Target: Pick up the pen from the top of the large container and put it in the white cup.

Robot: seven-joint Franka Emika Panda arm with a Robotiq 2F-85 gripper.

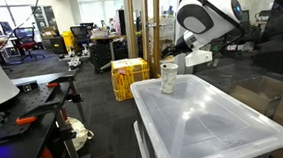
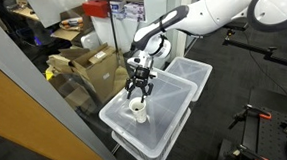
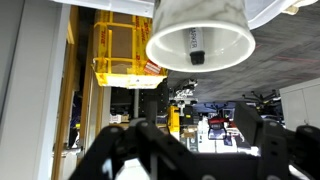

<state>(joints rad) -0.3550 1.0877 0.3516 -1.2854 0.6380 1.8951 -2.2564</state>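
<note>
Atop the large container (image 1: 211, 122) stands the white cup (image 1: 169, 78), the pen (image 3: 197, 46) inside it, pincer (image 2: 137, 93) spread above.

The cup (image 1: 169, 77) is white, the pen (image 3: 197, 46) white with a black cap, the container (image 1: 214, 119) translucent whitish, the boxes (image 1: 128, 78) yellow

Large container (image 1: 214, 119): translucent whitish plastic, smooth and glossy, with bright reflections. White cup (image 1: 169, 77): smooth, glossy wall. Pen (image 3: 197, 45): white with a black cap, dull plastic look. Yellow boxes (image 1: 128, 78): cardboard wrapped in tape, slightly shiny.
</note>
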